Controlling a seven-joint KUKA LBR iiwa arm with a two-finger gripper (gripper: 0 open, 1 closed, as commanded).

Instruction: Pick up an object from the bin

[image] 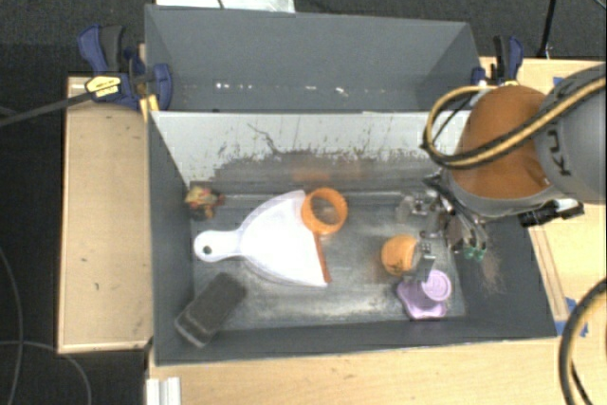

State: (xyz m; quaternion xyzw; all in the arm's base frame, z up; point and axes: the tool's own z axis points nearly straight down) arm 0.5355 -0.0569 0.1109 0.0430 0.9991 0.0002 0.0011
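Camera view: one dustpan (280, 249), one ring (325, 210).

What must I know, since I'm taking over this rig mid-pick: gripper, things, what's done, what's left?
Gripper: low in the right part of the bin, beside a small orange round thing and close to a purple piece. No thing seen held.
Elsewhere: white scoop and orange ring mid-bin, dark block near left.
Done: nothing lifted.
Left: grasp one thing, raise it out.

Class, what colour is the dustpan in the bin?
The dustpan is white, seen in the camera view.
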